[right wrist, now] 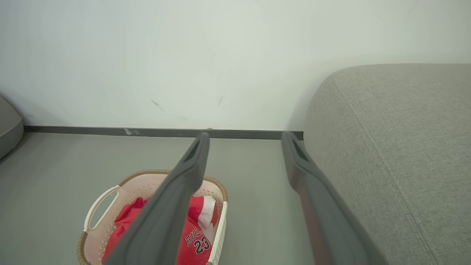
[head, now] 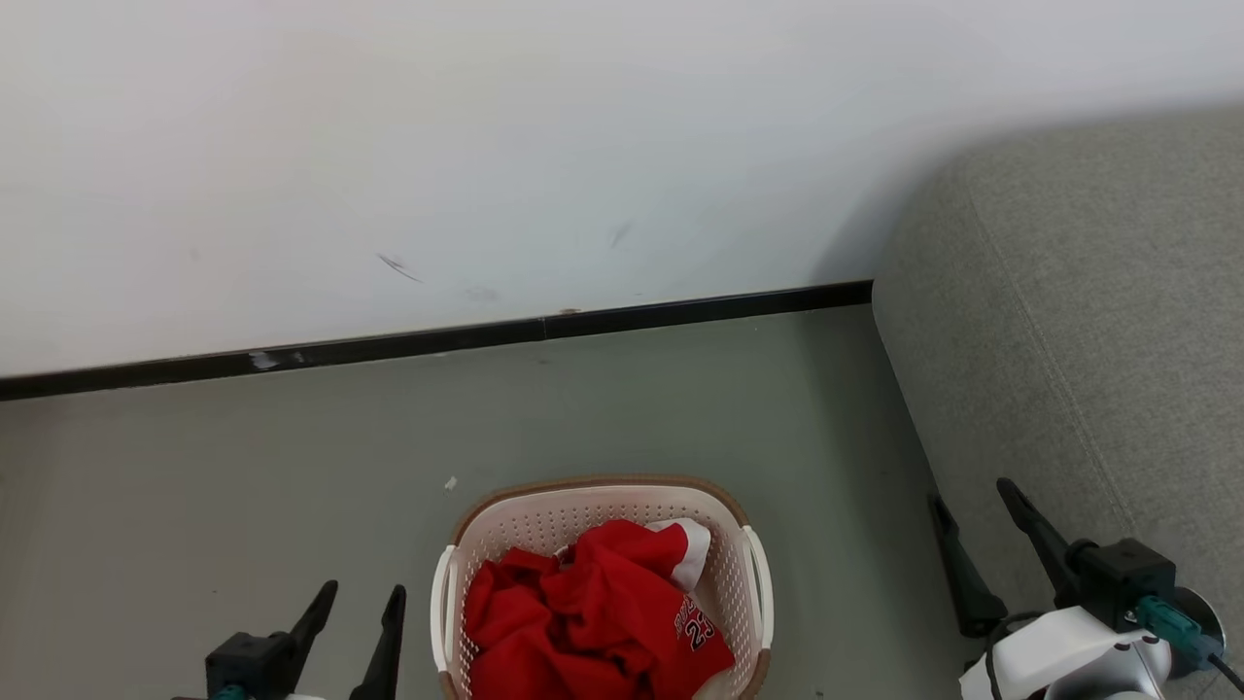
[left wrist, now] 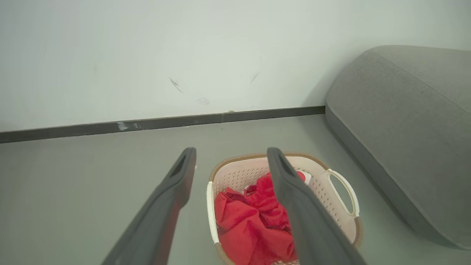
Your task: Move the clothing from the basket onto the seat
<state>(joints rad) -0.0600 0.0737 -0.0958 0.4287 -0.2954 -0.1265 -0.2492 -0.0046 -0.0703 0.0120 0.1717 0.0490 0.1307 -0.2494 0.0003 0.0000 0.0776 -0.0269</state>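
Observation:
Red clothing (head: 593, 608) with white trim lies crumpled in the cream basket (head: 583, 506) on the floor; black "23" lettering shows on the jersey (right wrist: 197, 241). From the left wrist the clothing (left wrist: 254, 221) and basket (left wrist: 239, 173) sit between and beyond the fingers. My left gripper (head: 362, 601) hangs open just left of the basket, holding nothing. Over at the right, my right gripper (head: 972, 494) is open and empty beside the grey seat (head: 1088, 321), its fingers in free air. The seat (right wrist: 397, 147) rises along the right side, also seen from the left wrist (left wrist: 404, 121).
A white wall (head: 486, 146) with a dark baseboard (head: 437, 340) runs behind the basket. Grey floor (head: 243, 467) spreads to the left and between basket and sofa. A rounded grey edge (right wrist: 9, 125) shows at the far left of the right wrist view.

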